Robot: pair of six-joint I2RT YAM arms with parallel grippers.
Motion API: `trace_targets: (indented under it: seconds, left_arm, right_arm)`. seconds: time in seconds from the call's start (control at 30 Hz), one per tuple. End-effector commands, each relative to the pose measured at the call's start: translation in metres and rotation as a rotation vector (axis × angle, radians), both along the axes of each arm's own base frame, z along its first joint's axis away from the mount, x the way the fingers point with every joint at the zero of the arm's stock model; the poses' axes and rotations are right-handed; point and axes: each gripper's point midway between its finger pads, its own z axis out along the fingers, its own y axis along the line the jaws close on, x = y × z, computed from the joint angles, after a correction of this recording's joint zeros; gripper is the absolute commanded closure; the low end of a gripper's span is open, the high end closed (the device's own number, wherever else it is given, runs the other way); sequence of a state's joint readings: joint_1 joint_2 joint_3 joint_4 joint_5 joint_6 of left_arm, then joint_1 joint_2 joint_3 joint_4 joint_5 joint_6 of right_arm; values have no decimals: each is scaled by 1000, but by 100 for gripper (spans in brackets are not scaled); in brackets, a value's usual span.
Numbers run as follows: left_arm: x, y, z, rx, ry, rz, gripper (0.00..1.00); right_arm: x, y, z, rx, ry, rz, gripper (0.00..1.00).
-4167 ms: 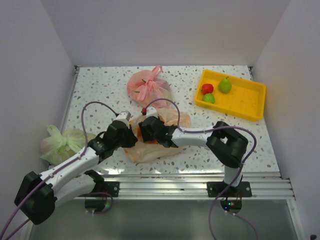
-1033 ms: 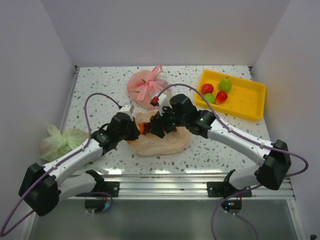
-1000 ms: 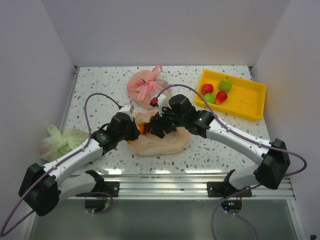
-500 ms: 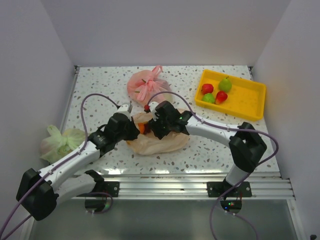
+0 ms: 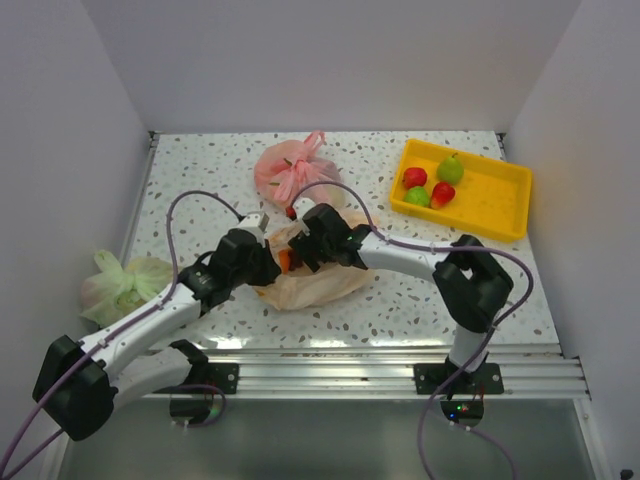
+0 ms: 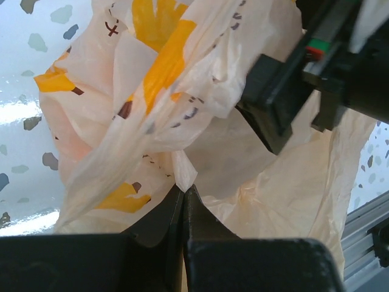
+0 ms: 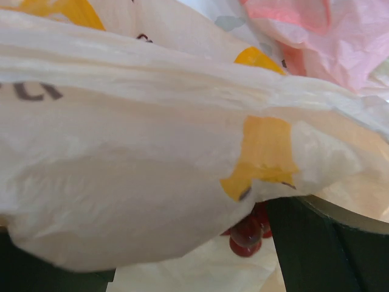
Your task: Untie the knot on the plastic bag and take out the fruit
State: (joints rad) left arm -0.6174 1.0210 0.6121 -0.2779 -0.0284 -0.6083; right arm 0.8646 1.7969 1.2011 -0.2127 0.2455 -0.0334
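Observation:
The pale peach-orange plastic bag (image 5: 318, 282) lies crumpled in mid-table, its mouth toward the arms. My left gripper (image 5: 270, 262) is shut on a fold of its film (image 6: 183, 180). My right gripper (image 5: 308, 246) is open and pushed into the bag's mouth, with film draped over it (image 7: 152, 182). Between its wide-apart fingers (image 7: 310, 243) lies a bunch of dark red-purple grapes (image 7: 246, 234). An orange (image 5: 285, 259) shows between the two grippers. The knot does not show in any view. A red apple (image 5: 414, 177), green pear (image 5: 450, 169), green apple (image 5: 418, 196) and strawberry (image 5: 442, 193) lie in the yellow tray (image 5: 495, 215).
A knotted pink bag (image 5: 295, 172) lies just behind the peach bag, close to my right wrist. A pale green bag (image 5: 125, 285) sits at the left edge by the wall. White walls close three sides, and an aluminium rail (image 5: 400, 365) runs along the near edge.
My right arm has folded back and its gripper has slid into the bag's mouth, jaws wider apart. The left gripper keeps its hold in the same place.

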Motion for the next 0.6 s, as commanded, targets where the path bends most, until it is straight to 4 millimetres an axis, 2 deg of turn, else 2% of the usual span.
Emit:
trace_targets:
  seconds: [0.0,0.13,0.23,0.27,0.3,0.37,0.4,0.47,0.5,0.57]
  left_arm:
    - [-5,-7,-4,-2,2,-61,96]
    - [-7,-6,-8,2,12,-66,96]
    - [-9,-6,-12,3,19,-67,96]
    - [-9,-6,-14,5,24,-66,96]
    - [-9,-6,-15,4,24,-65,96]
    - [-10,-5,-18,8,31,-61,96]
    - [-9,-4,-18,12,28,-55,96]
    - [-8,-3,-19,13,25,-47,96]
    - [-7,-2,-19,13,27,-40,96]
    - [-7,-3,-19,10,29,-39,96]
  right_arm:
    - [17,4,-13,-26,-58,-8,10]
    - [16,8,-33,-30,-15,1,12]
    - [14,12,-38,-19,6,11,20]
    - [14,12,-39,-17,10,11,26]
    - [13,14,-38,-9,14,18,40]
    - [9,16,-34,2,28,34,58]
    - [8,17,-32,6,33,39,73]
    - [6,17,-21,28,25,44,83]
    - [2,16,-22,32,33,50,92]
    - [-6,20,-10,68,49,85,96]
